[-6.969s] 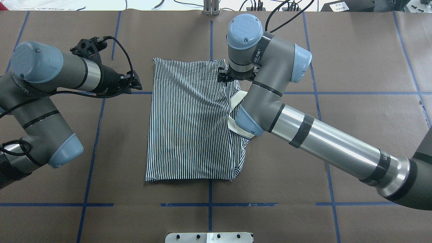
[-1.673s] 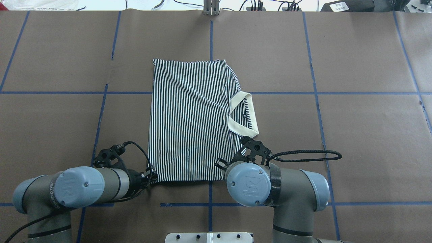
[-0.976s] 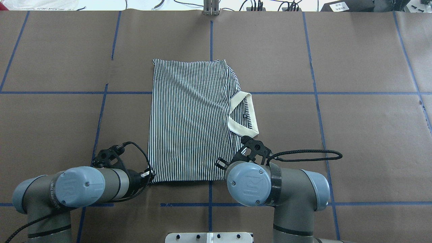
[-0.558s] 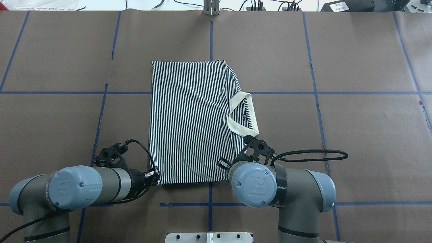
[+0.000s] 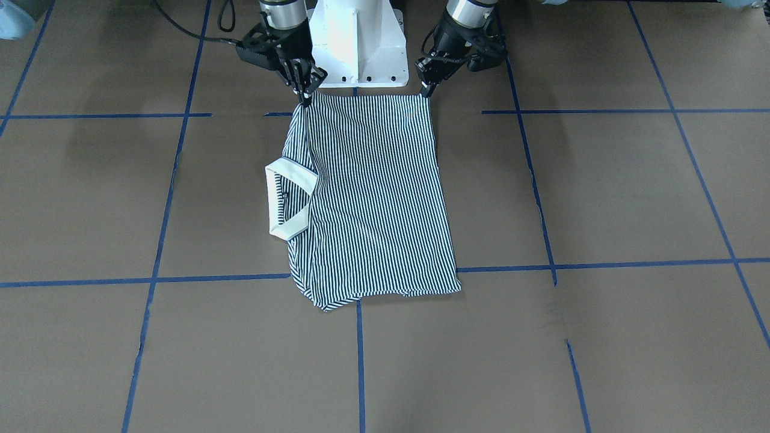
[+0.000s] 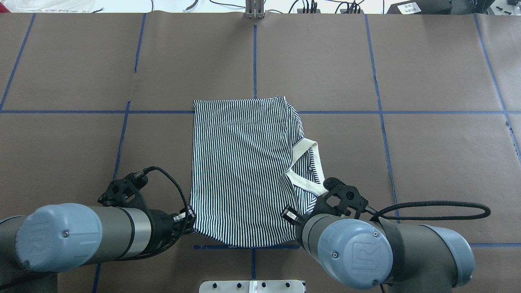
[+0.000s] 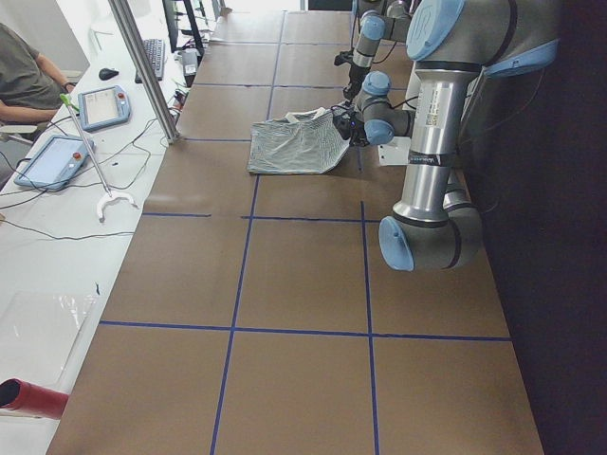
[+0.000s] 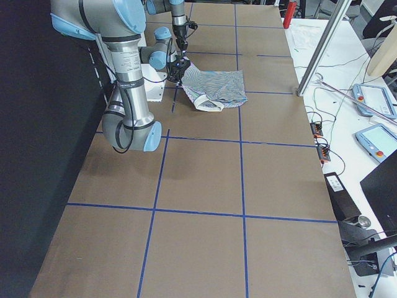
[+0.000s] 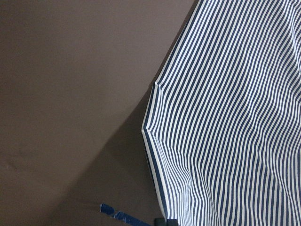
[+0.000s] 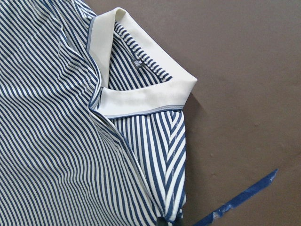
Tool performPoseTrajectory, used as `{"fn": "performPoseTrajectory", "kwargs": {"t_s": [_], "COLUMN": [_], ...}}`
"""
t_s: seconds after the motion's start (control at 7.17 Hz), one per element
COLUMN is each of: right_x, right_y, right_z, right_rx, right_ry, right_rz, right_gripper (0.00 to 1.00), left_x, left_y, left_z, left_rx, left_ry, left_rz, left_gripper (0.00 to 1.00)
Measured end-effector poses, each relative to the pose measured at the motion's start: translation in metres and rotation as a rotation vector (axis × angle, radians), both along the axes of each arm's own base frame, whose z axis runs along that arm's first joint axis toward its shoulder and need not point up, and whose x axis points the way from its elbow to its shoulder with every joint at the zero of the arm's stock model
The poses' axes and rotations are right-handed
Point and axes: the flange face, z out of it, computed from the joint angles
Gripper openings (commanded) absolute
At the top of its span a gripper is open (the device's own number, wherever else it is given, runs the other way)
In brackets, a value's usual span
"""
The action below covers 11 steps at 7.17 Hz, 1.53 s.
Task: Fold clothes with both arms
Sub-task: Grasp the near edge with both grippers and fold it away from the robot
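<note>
The short-sleeved polo shirt of thin navy-and-white striped cloth (image 6: 244, 171) lies folded into a tall panel at the centre of the overhead view, on the brown paper-covered bench (image 6: 427, 61). Its top edge sits near a horizontal blue tape line (image 6: 346, 112). Its bottom edge is raised off the paper at lower centre. In that view the black left fingers (image 5: 430, 81) are clenched on the bottom-left corner and the black right fingers (image 5: 301, 84) on the bottom-right corner. Each wrist view shows stripes drawn toward a pinch at the bottom of the frame.

The main risk, I judge, is a partial grasp. The panel is several layers thick, and the right pinch sits on a bunched shoulder fold just below the plain cream collar (image 10: 146, 101). If only the top layers are held, the lower ones would lie behind on the paper and the stack would open. Both pinches are at the very tip of the cloth, so a quick pull could slip a corner free. The collar juts past the panel's right edge and could flop, drag or get trapped crooked inside the next fold. If one arm leads the other, the edge would land skewed. Only friction with the paper holds the rest of the shirt, so a low, flat carry might slide the whole garment instead of folding it.
</note>
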Motion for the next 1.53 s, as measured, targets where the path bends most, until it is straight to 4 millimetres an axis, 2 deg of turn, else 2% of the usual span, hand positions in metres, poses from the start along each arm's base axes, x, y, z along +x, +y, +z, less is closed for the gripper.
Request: {"fn": "performPoseTrajectory", "kwargs": {"t_s": [0.14,0.28,0.42,0.56,0.7,0.84,0.98,1.25,1.53], "right_x": [0.01,0.021,0.028,0.026,0.017,0.008,0.001,-0.016,-0.028], "right_y": [-0.018,-0.043,-0.07,-0.099,-0.135,-0.17,-0.195,-0.229,-0.262], "right_z": [-0.003,-0.007,-0.012,-0.019,-0.02,-0.013,-0.005,-0.005,0.001], "right_rx": [-0.003,-0.005,-0.011,-0.021,-0.034,-0.047,-0.058,-0.075,-0.099], "right_ry": [-0.002,-0.007,-0.01,-0.008,-0.009,-0.028,-0.05,-0.058,-0.034], "right_rz": [0.037,0.083,0.12,0.146,0.172,0.189,0.196,0.208,0.214], "right_gripper": [0.0,0.0,0.0,0.0,0.0,0.0,0.0,0.0,0.0], "left_x": [-0.003,-0.009,-0.012,-0.009,-0.005,-0.002,-0.001,0.002,0.021], "left_y": [-0.007,-0.03,-0.063,-0.096,-0.12,-0.135,-0.145,-0.165,-0.2], "left_z": [-0.014,-0.023,-0.027,-0.022,-0.012,-0.006,-0.003,0.004,0.013], "left_rx": [0.001,0.031,0.08,0.125,0.158,0.177,0.191,0.225,0.253], "left_ry": [-0.008,-0.015,-0.039,-0.083,-0.126,-0.153,-0.167,-0.203,-0.228], "left_rz": [-0.001,-0.027,-0.061,-0.083,-0.094,-0.106,-0.116,-0.133,-0.17], "left_gripper": [0.0,0.0,0.0,0.0,0.0,0.0,0.0,0.0,0.0]}}
